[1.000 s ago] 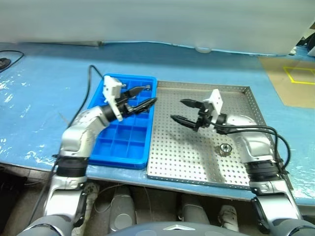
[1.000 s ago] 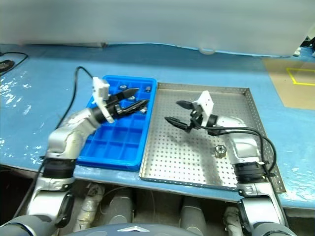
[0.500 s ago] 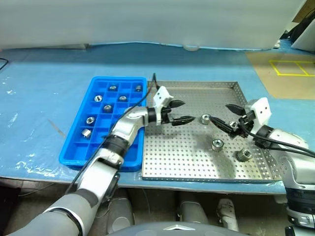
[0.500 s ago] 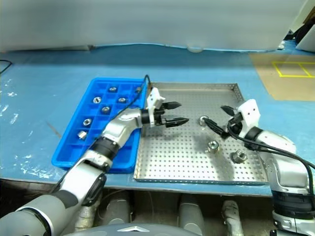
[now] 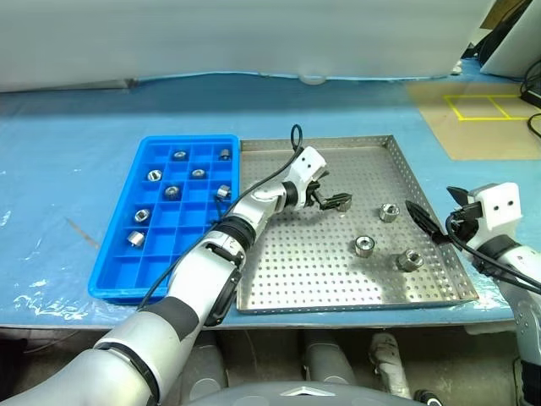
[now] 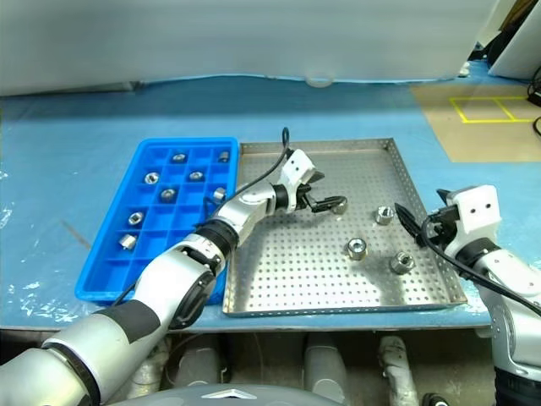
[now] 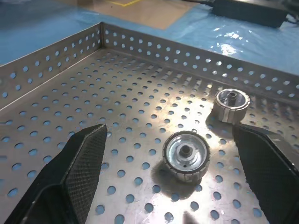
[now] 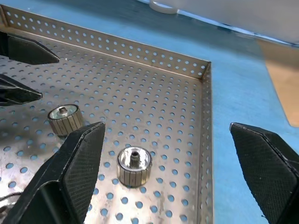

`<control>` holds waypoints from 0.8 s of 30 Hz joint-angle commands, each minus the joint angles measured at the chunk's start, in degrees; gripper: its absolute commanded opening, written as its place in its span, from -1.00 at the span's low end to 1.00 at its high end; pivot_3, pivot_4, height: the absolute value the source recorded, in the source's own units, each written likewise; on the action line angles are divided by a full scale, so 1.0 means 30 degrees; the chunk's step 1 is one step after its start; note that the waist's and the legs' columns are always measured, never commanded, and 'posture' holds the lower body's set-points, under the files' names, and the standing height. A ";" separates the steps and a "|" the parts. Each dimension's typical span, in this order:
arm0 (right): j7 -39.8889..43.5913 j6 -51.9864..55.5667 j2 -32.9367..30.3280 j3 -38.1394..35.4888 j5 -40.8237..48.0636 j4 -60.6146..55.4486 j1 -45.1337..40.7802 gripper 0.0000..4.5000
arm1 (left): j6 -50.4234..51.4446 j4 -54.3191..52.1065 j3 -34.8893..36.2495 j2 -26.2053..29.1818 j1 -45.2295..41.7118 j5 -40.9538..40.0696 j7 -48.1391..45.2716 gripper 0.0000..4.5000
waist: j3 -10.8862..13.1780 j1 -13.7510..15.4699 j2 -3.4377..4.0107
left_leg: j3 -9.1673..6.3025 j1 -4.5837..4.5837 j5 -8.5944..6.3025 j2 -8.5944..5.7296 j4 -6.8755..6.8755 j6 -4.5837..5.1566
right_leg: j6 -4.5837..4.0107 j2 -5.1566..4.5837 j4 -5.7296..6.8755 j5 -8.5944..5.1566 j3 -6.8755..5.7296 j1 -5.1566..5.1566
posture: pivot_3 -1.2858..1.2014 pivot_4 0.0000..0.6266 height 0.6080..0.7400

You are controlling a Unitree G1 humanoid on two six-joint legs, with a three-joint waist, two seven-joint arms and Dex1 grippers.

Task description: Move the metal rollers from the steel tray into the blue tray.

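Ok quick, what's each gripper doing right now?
Left gripper: open, holding nothing, over the steel tray.
Right gripper: open, holding nothing.

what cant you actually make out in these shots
- Left eye view: the fingertips of the left hand over the steel tray are too small to read their gap.
- Right eye view: part of the blue tray lies under the left arm, so those compartments are hidden.
- Left wrist view: the tray floor is cut off below the nearest of the metal rollers.
- Right wrist view: the right hand has its fingers cut off by the lower edge.
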 commanded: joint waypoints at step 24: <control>-0.3076 0.2095 0.0748 -0.0843 -0.0215 -0.5021 0.1859 1.00 | -0.0408 0.1752 0.0322 -0.2498 -0.0405 0.2596 0.1123 0.98 | -0.0004 -0.2671 0.0008 | 0.0010 -0.0143 -0.0098 -0.0028 0.0047 0.0088 | 0.0104 -0.0039 -0.0140 -0.0056 -0.0028 -0.0020 | -0.54 -0.52 1.00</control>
